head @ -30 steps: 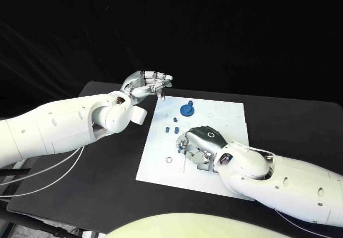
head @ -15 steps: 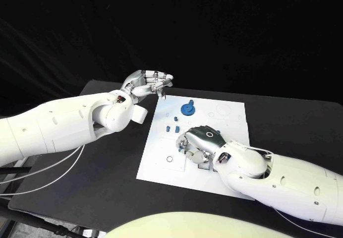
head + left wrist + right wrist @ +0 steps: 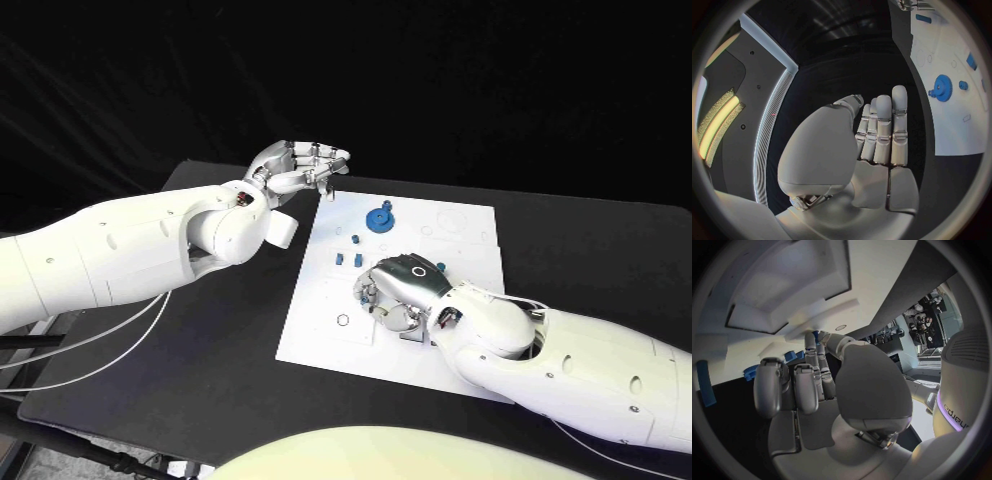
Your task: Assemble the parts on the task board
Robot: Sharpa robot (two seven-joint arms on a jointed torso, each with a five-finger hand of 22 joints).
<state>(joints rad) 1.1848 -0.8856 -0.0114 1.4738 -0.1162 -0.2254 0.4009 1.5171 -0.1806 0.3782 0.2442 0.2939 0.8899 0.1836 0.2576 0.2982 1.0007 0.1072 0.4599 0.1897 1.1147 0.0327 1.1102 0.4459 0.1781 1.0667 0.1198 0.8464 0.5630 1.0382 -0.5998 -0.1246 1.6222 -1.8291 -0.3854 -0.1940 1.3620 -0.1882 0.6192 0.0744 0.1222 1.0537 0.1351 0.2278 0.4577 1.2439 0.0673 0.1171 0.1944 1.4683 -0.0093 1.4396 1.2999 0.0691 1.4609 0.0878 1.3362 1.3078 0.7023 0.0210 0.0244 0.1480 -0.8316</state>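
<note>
The white task board (image 3: 325,300) lies in the middle of the table. A blue gear (image 3: 381,219) stands near its far edge, with small blue parts (image 3: 346,260) just in front of it. My right hand (image 3: 401,284) hangs low over the board's middle, fingers curled down. In the right wrist view its thumb and a fingertip (image 3: 812,342) meet on a small blue part (image 3: 816,333), mostly hidden. My left hand (image 3: 300,168) is raised past the board's far left corner, fingers straight and holding nothing. The left wrist view shows that hand (image 3: 879,135) beside the gear (image 3: 942,94).
Another small blue part (image 3: 440,265) lies just beyond my right hand. White cables (image 3: 87,345) trail off the table's left side under my left arm. Bare black tabletop (image 3: 591,250) stretches to the right of the board.
My right hand has shifted slightly to the left over the board, uncovering the small blue part beyond it. The left hand has stayed put.
</note>
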